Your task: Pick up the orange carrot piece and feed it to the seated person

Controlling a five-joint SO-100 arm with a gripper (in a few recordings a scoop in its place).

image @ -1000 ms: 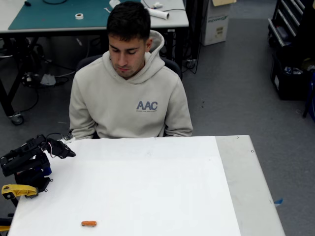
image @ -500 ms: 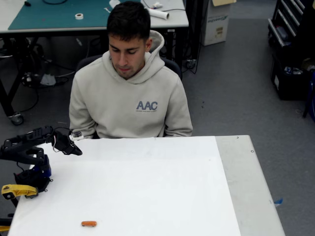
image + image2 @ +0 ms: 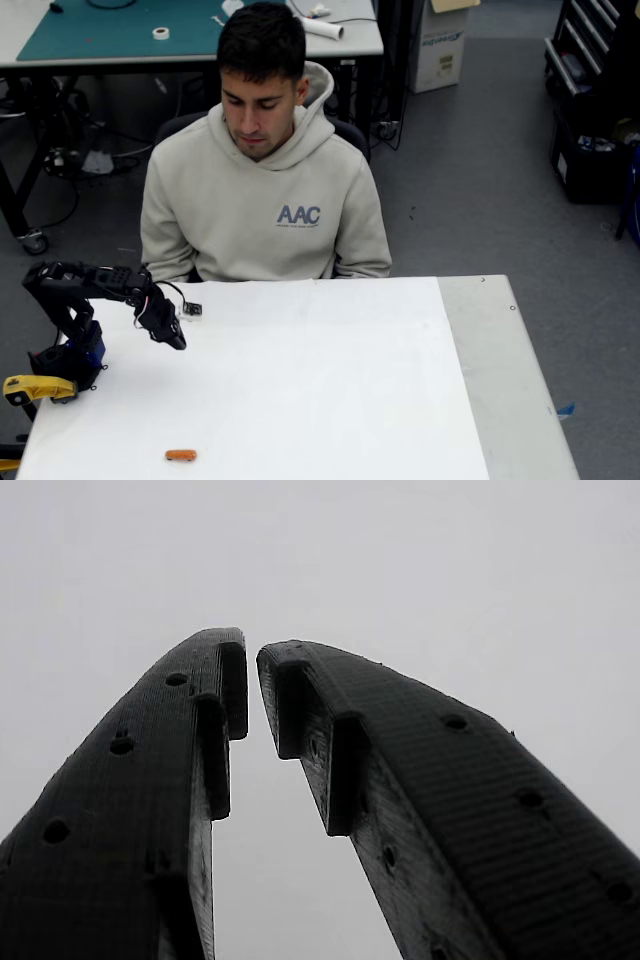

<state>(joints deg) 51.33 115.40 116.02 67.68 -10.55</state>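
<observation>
The orange carrot piece [image 3: 181,455] lies on the white table [image 3: 340,400] close to its front left edge. My black gripper [image 3: 177,341] hangs over the table's left side, pointing down and to the right, well above and behind the carrot. In the wrist view its two fingertips [image 3: 252,655] almost meet, with only a thin slit and nothing between them, over plain white table. The seated person [image 3: 262,200], in a beige hoodie marked "AAC", sits behind the table's far edge and looks down.
A yellow clamp handle [image 3: 35,387] holds the arm's blue base [image 3: 72,360] at the table's left edge. A grey strip [image 3: 510,380] runs along the table's right side. Behind the person stands a workbench with a green mat [image 3: 110,30].
The arm has unfolded from its rest by the base, and the gripper has swung right and down over the table's left side. The carrot and the person have not moved.
</observation>
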